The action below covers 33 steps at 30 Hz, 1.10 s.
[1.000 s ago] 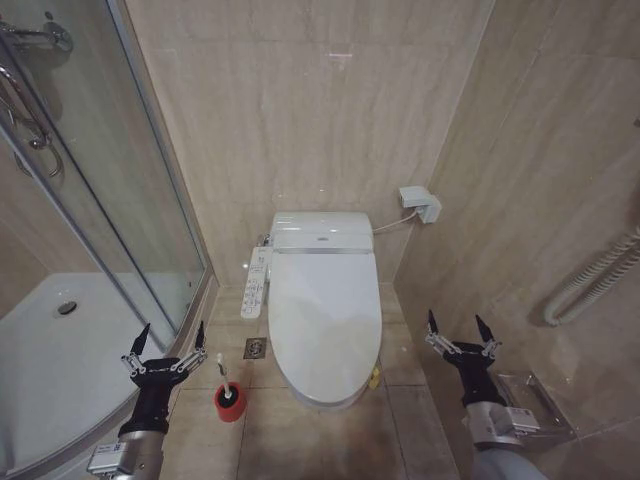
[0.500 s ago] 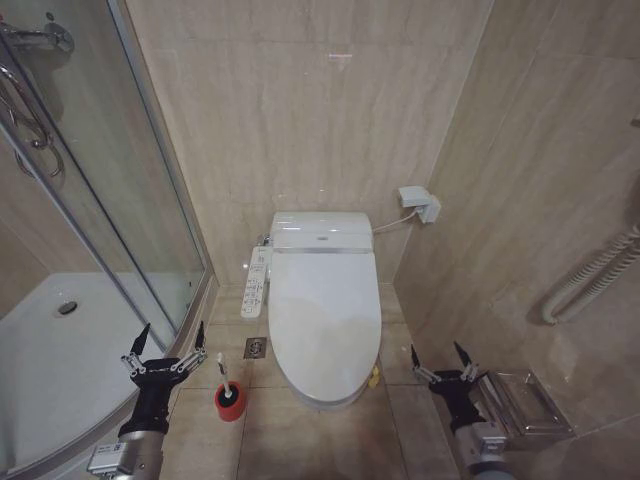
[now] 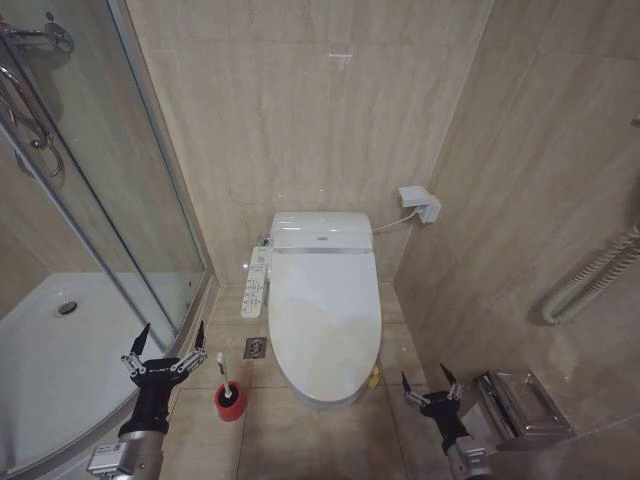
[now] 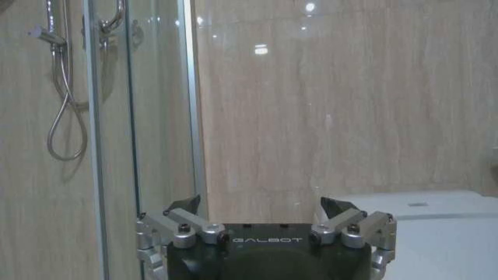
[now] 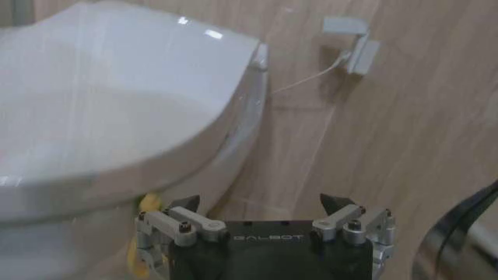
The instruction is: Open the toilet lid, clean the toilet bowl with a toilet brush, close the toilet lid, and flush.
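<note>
Beige tiles cover the walls and floor around the toilet. From the head view I see the toilet lid (image 3: 325, 315) closed. The toilet brush (image 3: 226, 377) stands in its red cup just left of the toilet. My left claw (image 3: 165, 345) hangs open left of the brush; my right claw (image 3: 430, 383) is open near the toilet's front right.

From the left wrist, the left claw (image 4: 260, 205) faces the wall beside the toilet.

From the right wrist, the right claw (image 5: 262, 203) is spread beside the lid (image 5: 116, 93).
</note>
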Available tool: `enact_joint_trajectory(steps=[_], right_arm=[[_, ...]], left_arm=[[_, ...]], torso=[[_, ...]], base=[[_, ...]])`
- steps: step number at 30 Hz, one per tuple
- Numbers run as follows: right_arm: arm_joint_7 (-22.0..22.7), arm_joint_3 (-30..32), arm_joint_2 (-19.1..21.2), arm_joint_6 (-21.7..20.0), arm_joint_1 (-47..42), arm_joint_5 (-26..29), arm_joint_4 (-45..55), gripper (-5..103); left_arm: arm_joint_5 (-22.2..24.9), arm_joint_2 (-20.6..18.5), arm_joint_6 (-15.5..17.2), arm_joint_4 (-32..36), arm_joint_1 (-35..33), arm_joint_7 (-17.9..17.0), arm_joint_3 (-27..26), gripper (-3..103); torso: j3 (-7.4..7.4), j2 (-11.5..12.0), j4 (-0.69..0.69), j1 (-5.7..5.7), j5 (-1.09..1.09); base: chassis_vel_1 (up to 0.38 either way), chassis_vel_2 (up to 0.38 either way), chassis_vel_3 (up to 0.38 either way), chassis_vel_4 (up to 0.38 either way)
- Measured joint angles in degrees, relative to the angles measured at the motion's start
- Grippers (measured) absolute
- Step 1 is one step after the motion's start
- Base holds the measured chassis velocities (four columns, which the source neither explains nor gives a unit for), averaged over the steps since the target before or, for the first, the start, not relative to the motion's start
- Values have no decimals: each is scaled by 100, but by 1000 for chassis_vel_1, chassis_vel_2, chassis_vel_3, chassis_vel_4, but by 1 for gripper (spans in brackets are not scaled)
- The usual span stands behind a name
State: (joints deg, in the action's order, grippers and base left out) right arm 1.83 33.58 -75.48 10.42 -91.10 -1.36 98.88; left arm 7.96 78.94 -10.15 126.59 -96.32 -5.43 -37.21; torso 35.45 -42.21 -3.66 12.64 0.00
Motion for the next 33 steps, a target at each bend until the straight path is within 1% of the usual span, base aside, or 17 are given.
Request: enact_joint_trajectory(steps=[7,11,16,22,28,33], right_arm=[[-51,-200,-13,96,307,-47,-576,100],[-45,-314,14,80,399,63,-694,100],[-37,-438,-6,71,487,59,-797,100],[-10,-628,-138,87,570,-93,-978,100],[11,-772,-182,127,644,-248,-1200,100],[25,-874,-152,136,650,-258,-1224,100]], left_arm=[[0,0,0,0,0,0,0,100],[0,0,0,0,0,0,0,100],[0,0,0,0,0,0,0,100],[0,0,0,0,0,0,0,100],[0,0,0,0,0,0,0,100],[0,0,0,0,0,0,0,100]], torso=[[0,0,0,0,0],[0,0,0,0,-1],[0,0,0,0,-1],[0,0,0,0,-1],[0,0,0,0,-1],[0,0,0,0,-1]], base=[[0,0,0,0],[0,0,0,0],[0,0,0,0],[0,0,0,0],[0,0,0,0],[0,0,0,0]])
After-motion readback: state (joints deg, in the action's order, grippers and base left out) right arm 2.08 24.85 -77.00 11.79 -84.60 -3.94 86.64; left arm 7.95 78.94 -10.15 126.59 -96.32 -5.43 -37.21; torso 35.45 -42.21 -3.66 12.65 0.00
